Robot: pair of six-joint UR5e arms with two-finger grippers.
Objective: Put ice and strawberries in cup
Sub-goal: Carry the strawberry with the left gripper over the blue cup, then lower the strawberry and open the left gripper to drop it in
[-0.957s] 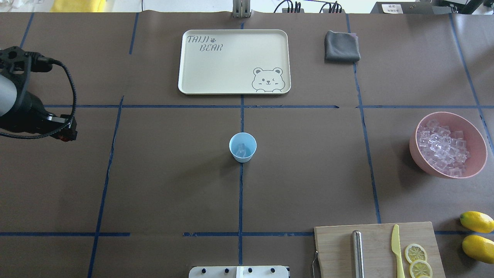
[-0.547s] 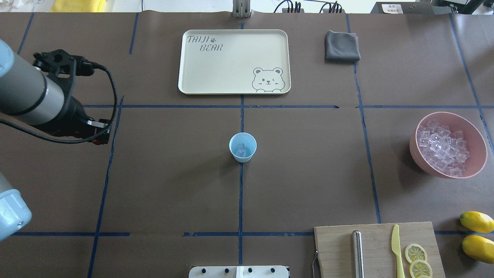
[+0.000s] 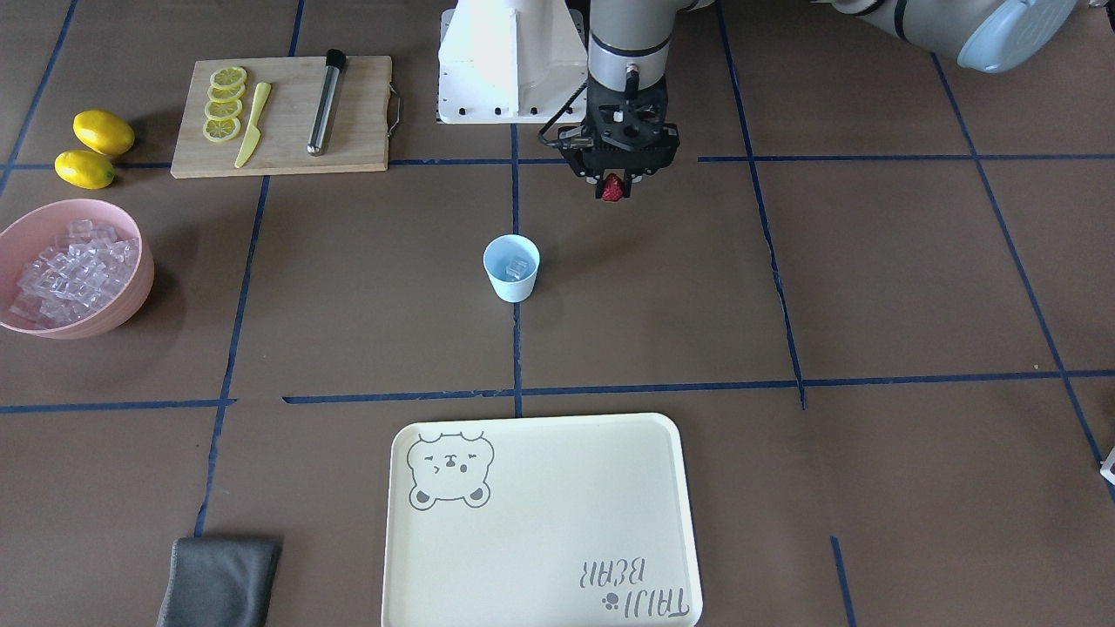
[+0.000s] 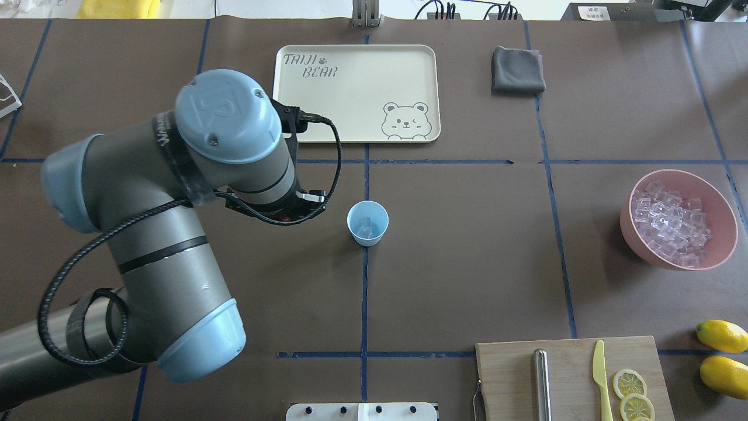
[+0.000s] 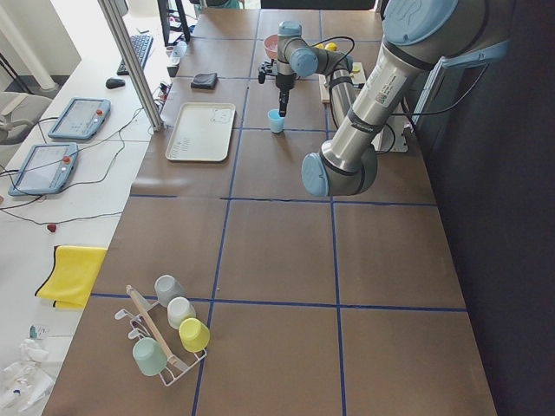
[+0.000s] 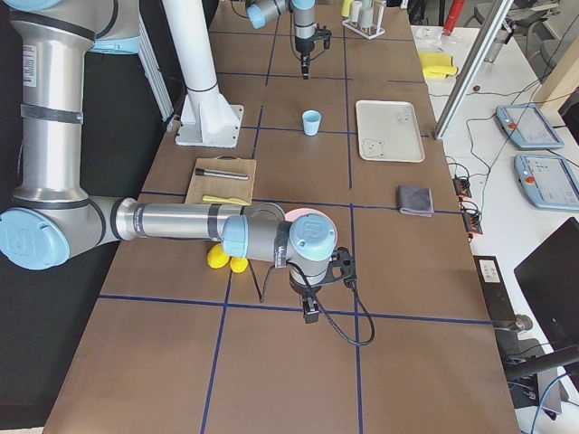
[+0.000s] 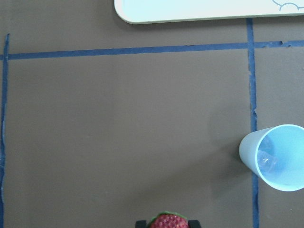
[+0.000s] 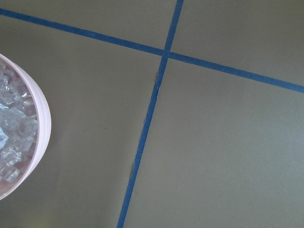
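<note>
1 strawberry (image 3: 613, 189) hangs above the table, pinched between the fingers of the left gripper (image 3: 614, 178). It is on the robot's left of the cup (image 3: 510, 287), apart from it and not over its mouth. The 1 cup stands upright on the centre tape line with at least 1 cube of ice (image 3: 517, 268) in it. Far more cubes, too many to count, fill 1 pink bowl (image 3: 122, 313) at the table's right end. The right gripper (image 6: 310, 312) hangs near that bowl, and whether it is open or closed cannot be told. Beside the bowl lie 2 lemons (image 3: 103, 131). 1 board (image 3: 357, 113) carries 4 lemon slices (image 3: 220, 110), 1 knife (image 3: 251, 131) and 1 metal rod (image 3: 323, 103). Across the table are 1 tray (image 3: 557, 488) and 1 cloth (image 3: 218, 579).
</note>
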